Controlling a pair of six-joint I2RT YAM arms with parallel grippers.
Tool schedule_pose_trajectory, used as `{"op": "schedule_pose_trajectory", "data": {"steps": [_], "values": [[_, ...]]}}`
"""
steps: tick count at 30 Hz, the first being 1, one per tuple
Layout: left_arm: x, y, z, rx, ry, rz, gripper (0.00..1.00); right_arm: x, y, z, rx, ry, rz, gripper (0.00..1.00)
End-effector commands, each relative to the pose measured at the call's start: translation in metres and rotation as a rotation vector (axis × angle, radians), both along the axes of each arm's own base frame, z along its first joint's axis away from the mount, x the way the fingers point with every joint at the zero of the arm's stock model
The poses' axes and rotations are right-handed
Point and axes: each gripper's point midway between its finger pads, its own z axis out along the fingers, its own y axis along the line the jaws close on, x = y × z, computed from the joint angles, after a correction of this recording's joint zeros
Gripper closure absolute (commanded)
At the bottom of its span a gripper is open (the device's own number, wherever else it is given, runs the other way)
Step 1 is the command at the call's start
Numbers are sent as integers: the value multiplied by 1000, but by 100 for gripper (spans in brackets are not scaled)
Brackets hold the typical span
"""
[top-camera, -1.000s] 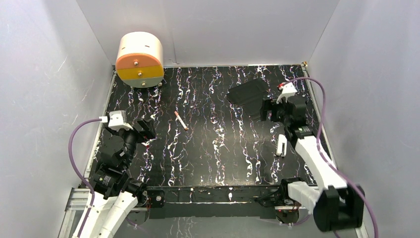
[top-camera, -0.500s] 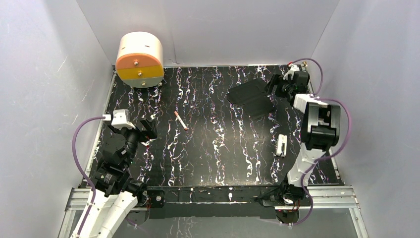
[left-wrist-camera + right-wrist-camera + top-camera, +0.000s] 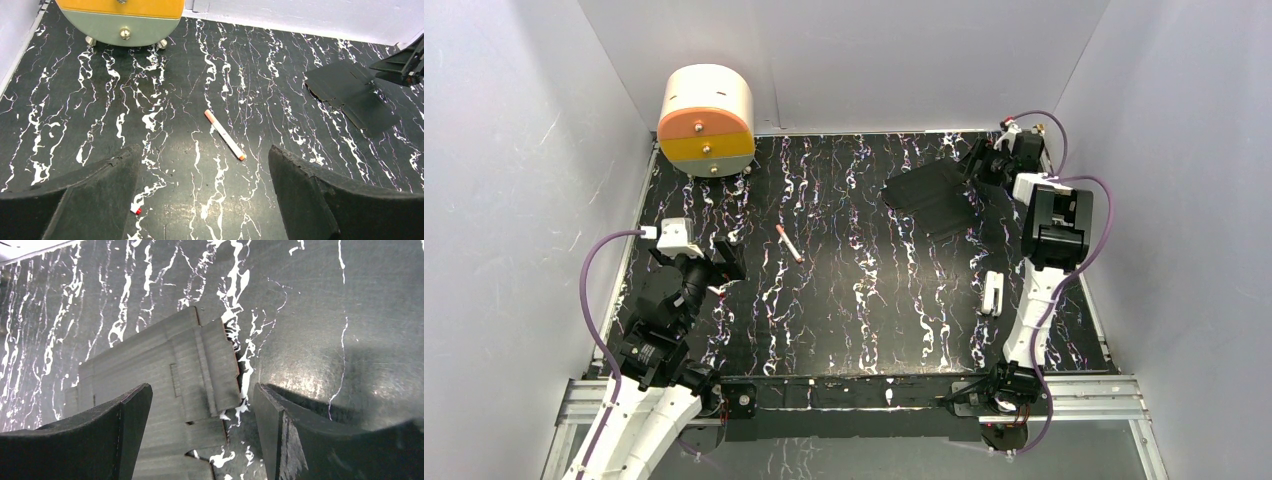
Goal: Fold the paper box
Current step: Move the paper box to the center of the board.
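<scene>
The paper box [image 3: 927, 194] is a flat black card blank with creases and flaps, lying at the back right of the table. It also shows in the left wrist view [image 3: 352, 95] and fills the lower left of the right wrist view [image 3: 165, 385]. My right gripper [image 3: 975, 165] is open and low at the blank's right edge. In the right wrist view the right gripper [image 3: 200, 435] has one jaw over the card and the other over bare table, with a flap edge between them. My left gripper [image 3: 727, 262] is open and empty at the near left, far from the blank, as the left wrist view [image 3: 205, 195] shows.
A round cream and orange drawer unit [image 3: 707, 120] stands at the back left. A white marker with orange ends [image 3: 789, 243] lies mid-table. A small white object [image 3: 992, 292] lies near the right arm. A tiny red-tipped white piece [image 3: 135, 209] lies by the left finger. Grey walls enclose the table.
My right arm has stretched out toward the back right corner, carrying its gripper from beside the blank's near edge to its far right edge. The left gripper has drifted slightly to the right.
</scene>
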Motion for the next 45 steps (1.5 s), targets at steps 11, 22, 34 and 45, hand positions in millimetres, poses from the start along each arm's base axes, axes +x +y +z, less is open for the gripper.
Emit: {"op": "schedule_pose_trajectory", "data": {"steps": [11, 22, 34, 45], "values": [[1, -9, 5, 5, -26, -48, 6, -50, 43, -34, 132, 110, 164, 26], [-1, -12, 5, 0, -23, -69, 6, -148, 102, -52, 29, 223, 291, 32], [14, -48, -9, -62, 95, -188, 4, -206, 125, -9, -36, 155, 271, 28], [71, -108, -22, -154, 303, -308, 5, -181, 122, 9, 26, 120, 133, 20]]}}
